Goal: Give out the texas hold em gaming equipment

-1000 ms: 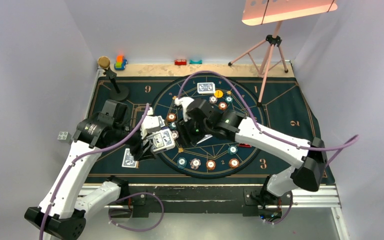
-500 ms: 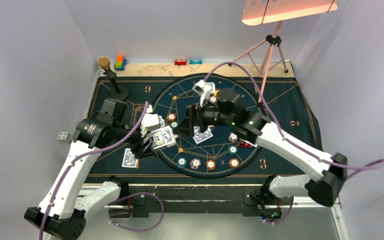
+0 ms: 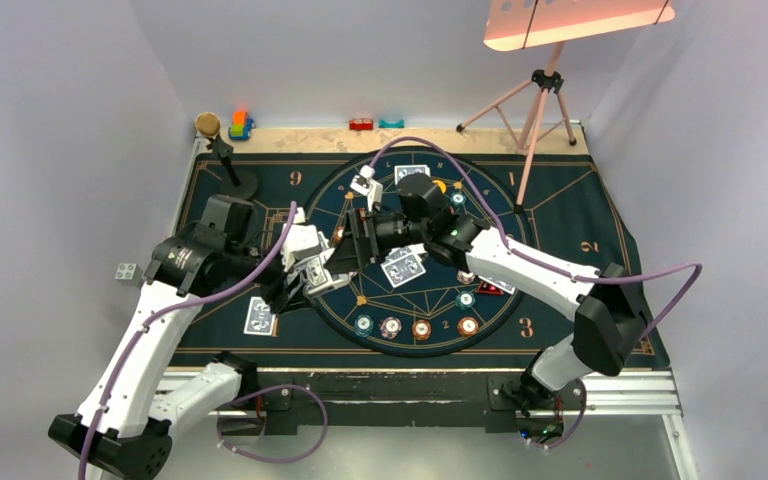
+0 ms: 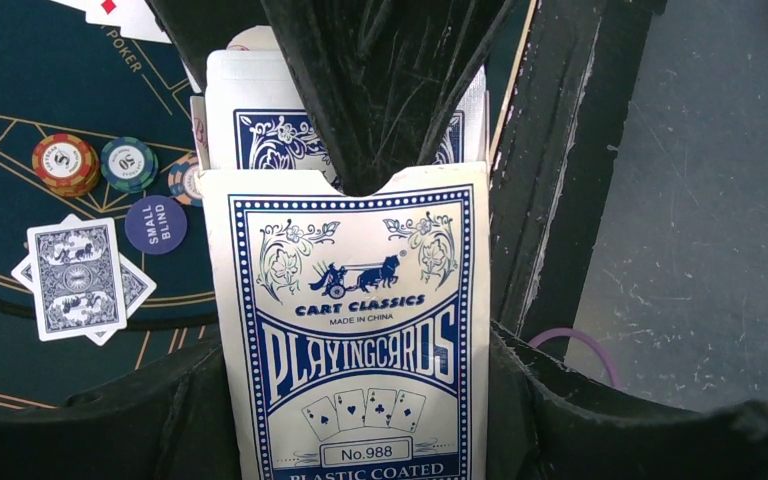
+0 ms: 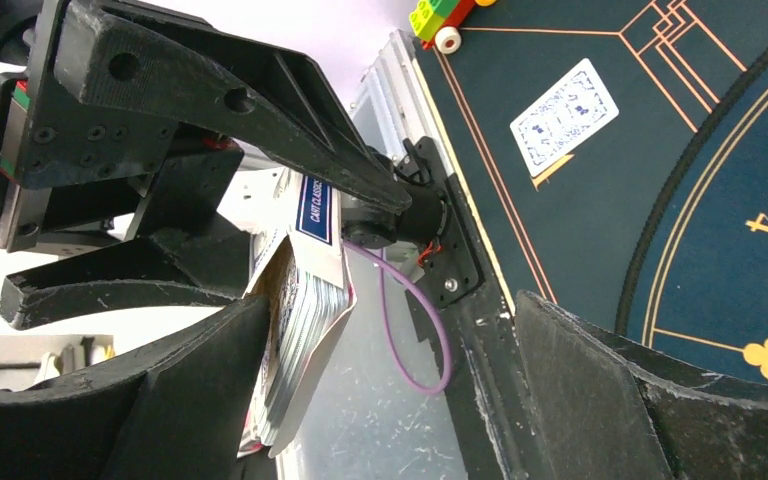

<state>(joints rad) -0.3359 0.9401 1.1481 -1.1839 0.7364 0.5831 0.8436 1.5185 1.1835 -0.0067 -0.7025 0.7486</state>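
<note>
My left gripper is shut on a blue-and-white playing card box, open end up, with cards showing in its top. My right gripper stands open at that open end, one finger against the deck, nothing pinched. A crossed pair of blue-backed cards lies at the mat's centre. Another pair lies at the far side, and a single card near the left. Poker chips ring the circle; a blue small-blind disc and a red token lie there too.
A black microphone-like stand rises at the mat's far-left corner beside colourful toy blocks. A pink tripod stands at the back right. Small blocks sit on the far edge. Purple cables loop off both arms.
My right gripper let go of the pair of cards at the mat's centre, opened wide and swung left back to the box. The left arm has stayed put with the box.
</note>
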